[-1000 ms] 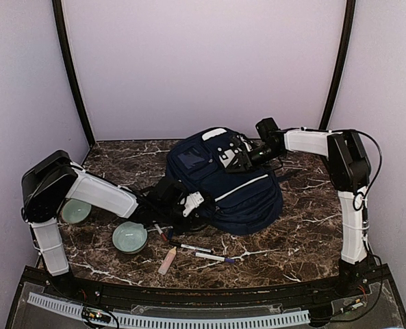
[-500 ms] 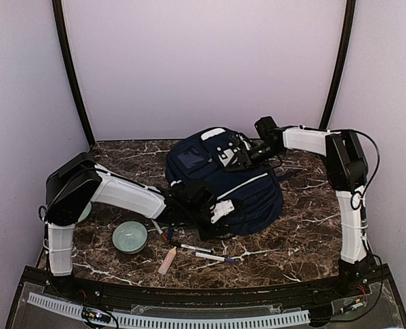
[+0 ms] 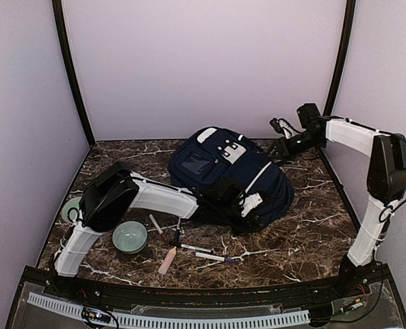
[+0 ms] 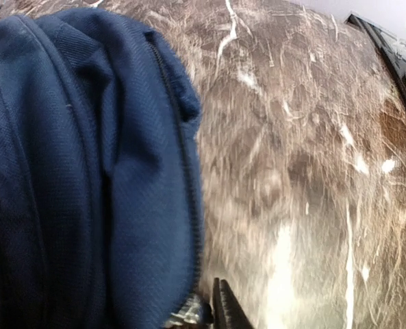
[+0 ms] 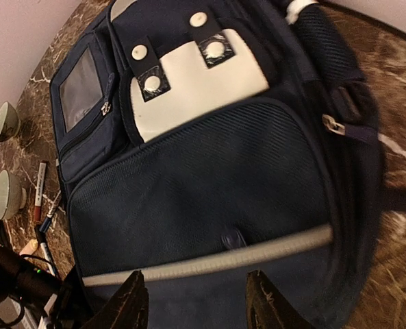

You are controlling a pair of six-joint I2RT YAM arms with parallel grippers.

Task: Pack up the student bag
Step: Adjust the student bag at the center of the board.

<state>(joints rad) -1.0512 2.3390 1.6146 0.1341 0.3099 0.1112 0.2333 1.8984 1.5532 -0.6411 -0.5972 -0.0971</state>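
The student bag (image 3: 230, 171) lies flat in the middle of the table, navy blue with a grey stripe and a light grey buckle patch (image 5: 196, 75). My left gripper (image 3: 256, 204) is at the bag's near right edge. In the left wrist view it (image 4: 220, 312) is shut, with the metal zipper pull (image 4: 187, 315) right at its tips, beside the bag's zip seam (image 4: 182, 151). My right gripper (image 3: 282, 144) hangs above the table behind the bag's right side. In the right wrist view it (image 5: 197, 301) is open and empty above the bag (image 5: 209, 178).
Two pale green bowls (image 3: 129, 236) (image 3: 71, 207) sit at the near left. Several markers (image 3: 197, 249) and a peach tube (image 3: 167, 260) lie in front of the bag. Bare marble table (image 3: 312, 233) shows to the right of the bag.
My left gripper has slid right along the bag's near edge to its right end. My right gripper has let go of the bag's top and pulled back up to the right. The bag has shifted slightly to the right.
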